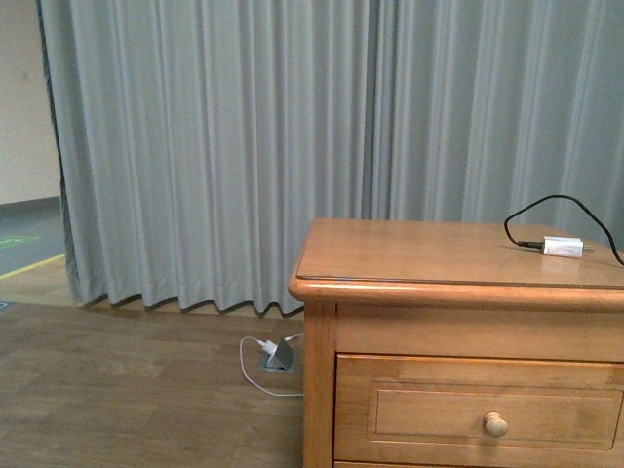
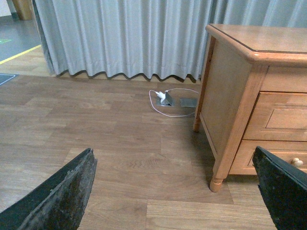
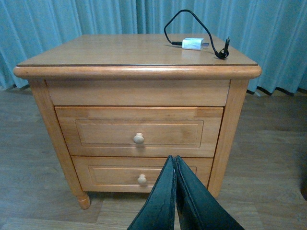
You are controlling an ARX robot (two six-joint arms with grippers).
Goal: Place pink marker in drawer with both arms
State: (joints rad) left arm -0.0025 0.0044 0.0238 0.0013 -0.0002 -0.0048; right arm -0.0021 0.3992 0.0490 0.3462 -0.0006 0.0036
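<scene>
I cannot find the pink marker in any view: not on the nightstand top (image 1: 419, 255), not on the floor (image 2: 96, 124), not in either end effector. The only thing on the nightstand top is a small white box (image 3: 193, 43) with a black cable (image 3: 180, 21) looping off it, which is not what I am after.

My left end effector (image 2: 175, 191) hangs low over the floor beside the nightstand, its two fingers (image 2: 62, 196) spread wide with nothing between them. My right end effector (image 3: 176, 201) faces the front of the nightstand, its fingers pressed together and empty, pointing toward the lower knob (image 3: 142, 179).

Both drawers are shut. The upper drawer (image 3: 139, 132) has a raised panel front and one round wooden knob (image 3: 138, 138) at its centre; I judge the knob to be the only sensible place to pull, rigid and smooth, so it needs a firm pinch behind its widest part or it may slip. The drawer itself is probably light and should slide straight out.

The marker, once found, should be light, stiff and slick; I would grip it across the middle of the barrel, not at the cap.
</scene>
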